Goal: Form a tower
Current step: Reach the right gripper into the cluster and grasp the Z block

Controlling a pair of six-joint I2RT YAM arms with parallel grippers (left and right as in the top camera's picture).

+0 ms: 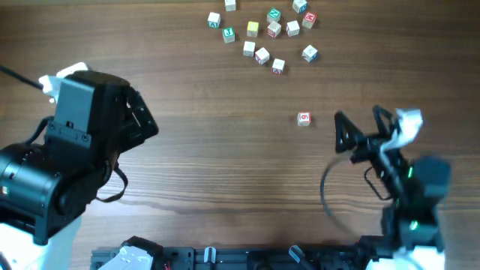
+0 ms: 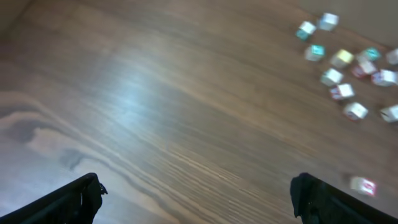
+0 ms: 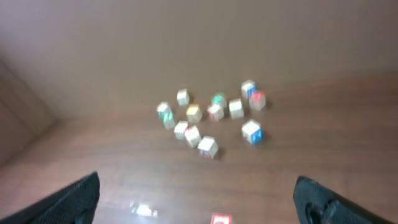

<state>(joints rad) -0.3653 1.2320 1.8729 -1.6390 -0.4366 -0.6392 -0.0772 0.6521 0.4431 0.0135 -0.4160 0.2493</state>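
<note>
A tower is not in view; every cube I see lies singly. One pale cube with a red mark [image 1: 303,118] sits alone on the table, blurred at the lower right in the left wrist view [image 2: 362,185] and cut by the bottom edge in the right wrist view [image 3: 221,219]. My left gripper [image 1: 146,116] hovers far to its left, open and empty [image 2: 196,193]. My right gripper [image 1: 358,114] stands just right of the lone cube, pointing nearly level above it, jaws wide and empty [image 3: 196,193].
Several loose letter cubes [image 1: 262,34] with red, green, blue and yellow marks lie scattered at the back of the wooden table, also seen from both wrists [image 2: 348,68] [image 3: 211,118]. A black rail [image 1: 225,259] runs along the front edge.
</note>
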